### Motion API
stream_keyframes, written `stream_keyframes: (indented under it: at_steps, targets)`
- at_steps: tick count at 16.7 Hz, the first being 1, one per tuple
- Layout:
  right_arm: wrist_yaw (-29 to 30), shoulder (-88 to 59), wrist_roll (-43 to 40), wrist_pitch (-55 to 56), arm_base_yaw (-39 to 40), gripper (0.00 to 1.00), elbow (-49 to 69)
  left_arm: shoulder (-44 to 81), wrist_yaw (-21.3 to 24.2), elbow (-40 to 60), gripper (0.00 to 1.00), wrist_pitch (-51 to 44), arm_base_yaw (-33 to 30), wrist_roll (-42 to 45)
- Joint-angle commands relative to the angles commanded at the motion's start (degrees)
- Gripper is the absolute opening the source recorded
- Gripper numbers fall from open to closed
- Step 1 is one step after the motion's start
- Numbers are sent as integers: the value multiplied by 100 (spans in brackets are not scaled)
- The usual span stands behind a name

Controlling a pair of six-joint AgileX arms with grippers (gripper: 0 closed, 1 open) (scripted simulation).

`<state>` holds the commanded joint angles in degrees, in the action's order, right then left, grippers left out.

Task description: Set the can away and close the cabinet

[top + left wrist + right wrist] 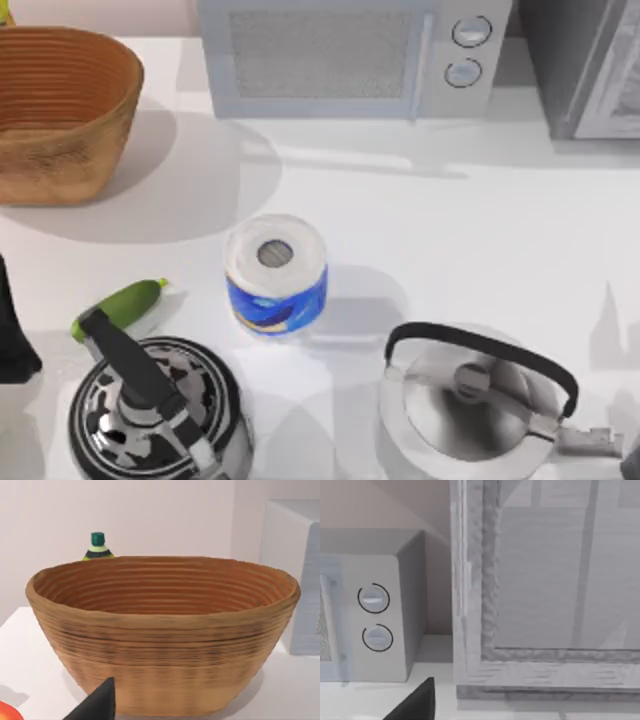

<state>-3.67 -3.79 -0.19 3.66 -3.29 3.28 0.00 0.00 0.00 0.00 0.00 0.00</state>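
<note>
The can, likely light, slick and easily dented, wants a gentle mid-body pinch; right gripper (415, 702) faces the cabinet (555, 670) just ahead, left gripper (97, 705) the basket (160, 645), and I cannot tell how open either is

This is a kitchen, rendered in simulation. A white table (480, 230) carries a microwave (350, 55) with two round dials at 12 o'clock, a grey cabinet (590, 65) at 1 o'clock, a woven basket (60, 110) at 10 o'clock, a paper roll (276, 272) at the centre, and two metal kettles (150, 410) (470, 405) at 7 and 5 o'clock.
</note>
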Motion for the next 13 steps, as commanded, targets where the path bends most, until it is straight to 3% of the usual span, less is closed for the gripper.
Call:
stream_keyframes:
  at_steps: [5,10,13]
  targets:
    - [-1574,-1677,-37,1800,-1342,100,953,0,0,0,100,0,0,0]
    - [-3381,-4337,-96,4251,-2873,100,1653,0,0,0,100,0,0,0]
    - [-4140,-5948,-97,5314,-3774,100,1867,0,0,0,100,0,0,0]
